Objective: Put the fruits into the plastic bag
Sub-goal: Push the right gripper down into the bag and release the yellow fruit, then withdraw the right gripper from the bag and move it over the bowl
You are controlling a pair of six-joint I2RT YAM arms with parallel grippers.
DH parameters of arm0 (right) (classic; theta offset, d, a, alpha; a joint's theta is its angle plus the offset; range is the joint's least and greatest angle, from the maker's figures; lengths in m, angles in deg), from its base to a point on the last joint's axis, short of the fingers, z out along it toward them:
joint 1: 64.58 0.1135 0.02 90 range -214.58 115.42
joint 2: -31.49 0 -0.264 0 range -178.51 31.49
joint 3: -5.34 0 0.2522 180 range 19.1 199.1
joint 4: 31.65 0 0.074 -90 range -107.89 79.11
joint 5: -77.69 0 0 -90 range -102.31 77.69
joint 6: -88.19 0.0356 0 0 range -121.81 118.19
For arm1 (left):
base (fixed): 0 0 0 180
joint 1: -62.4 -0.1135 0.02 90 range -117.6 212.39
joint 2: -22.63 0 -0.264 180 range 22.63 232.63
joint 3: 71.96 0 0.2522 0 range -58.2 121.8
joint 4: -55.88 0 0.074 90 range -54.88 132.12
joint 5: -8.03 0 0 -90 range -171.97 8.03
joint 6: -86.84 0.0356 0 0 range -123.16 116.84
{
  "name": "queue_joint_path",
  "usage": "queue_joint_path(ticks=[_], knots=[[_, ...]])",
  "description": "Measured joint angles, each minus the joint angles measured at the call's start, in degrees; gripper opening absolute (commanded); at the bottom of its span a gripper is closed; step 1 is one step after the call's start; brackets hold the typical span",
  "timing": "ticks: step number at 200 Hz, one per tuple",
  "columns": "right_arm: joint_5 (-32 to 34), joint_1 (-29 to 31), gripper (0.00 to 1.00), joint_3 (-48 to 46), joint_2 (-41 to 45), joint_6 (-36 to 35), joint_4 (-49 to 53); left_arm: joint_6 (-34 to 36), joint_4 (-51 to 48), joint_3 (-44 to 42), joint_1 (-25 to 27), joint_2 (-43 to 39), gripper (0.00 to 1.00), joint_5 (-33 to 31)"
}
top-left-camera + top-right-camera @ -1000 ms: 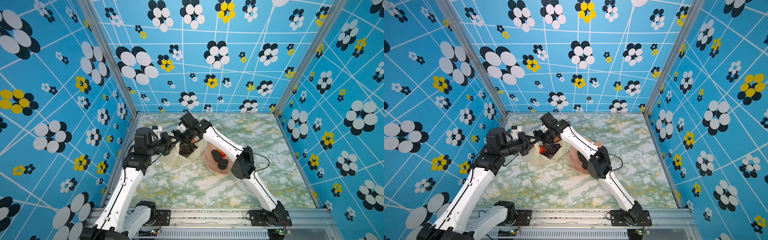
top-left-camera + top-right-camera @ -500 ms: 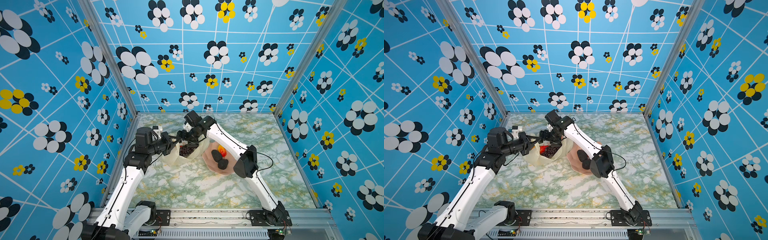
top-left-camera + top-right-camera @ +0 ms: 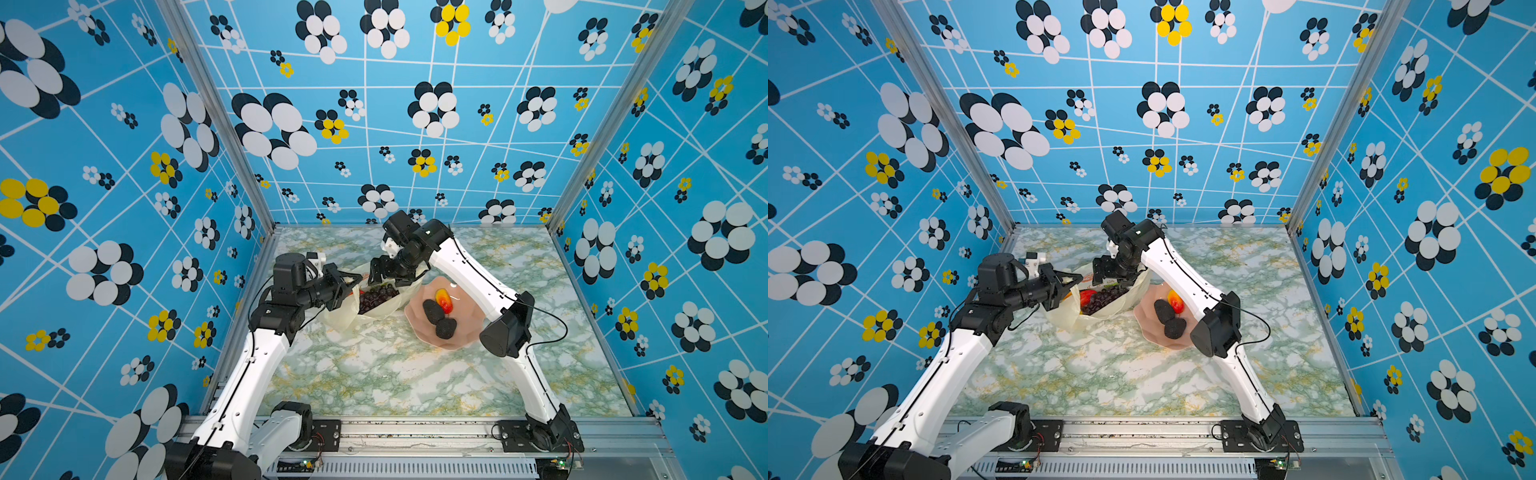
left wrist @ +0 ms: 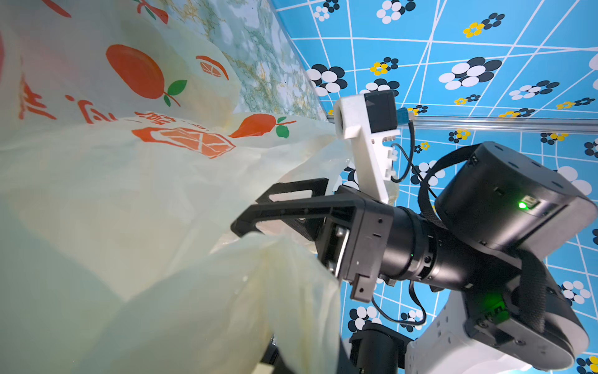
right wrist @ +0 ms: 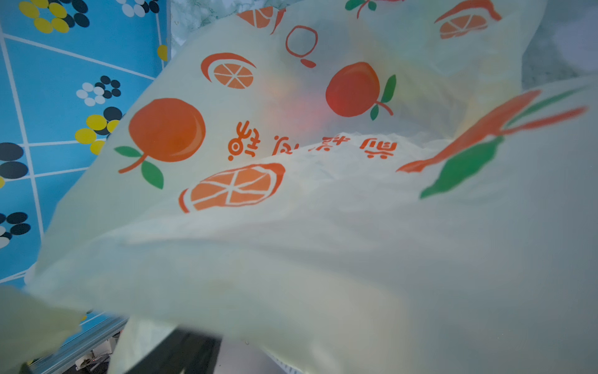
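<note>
Film of the plastic bag sits in my left claw, pinched tight on the bag's near rim. Inside lies the grape bunch; whatever sits under it is hard to make out. My right claw hangs spread wide over the far rim, visibly empty. My forearm cuts off the pink bowl with two dark ovals and a red-yellow piece.

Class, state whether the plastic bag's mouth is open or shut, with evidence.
Open: the plastic bag gapes upward, the grape bunch shows inside it, and the left gripper pinches its rim.
</note>
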Motion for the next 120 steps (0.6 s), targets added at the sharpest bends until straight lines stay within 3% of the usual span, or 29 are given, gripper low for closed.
queue_joint_path(ticks=[56, 89, 120], knots=[[-2.78, -0.09, 0.9, 4.61, 3.67, -1.11, 2.25, 0.02, 0.0, 0.0, 0.0, 0.09, 0.0, 0.0], [-9.92, -0.26, 0.9, 4.26, 7.02, 0.5, -1.38, 0.02, 0.0, 0.0, 0.0, 0.09, 0.0, -0.02], [-19.3, -0.26, 0.89, -2.75, 11.1, 5.55, -13.16, 0.02, 0.0, 0.0, 0.0, 0.09, 0.0, -0.15]])
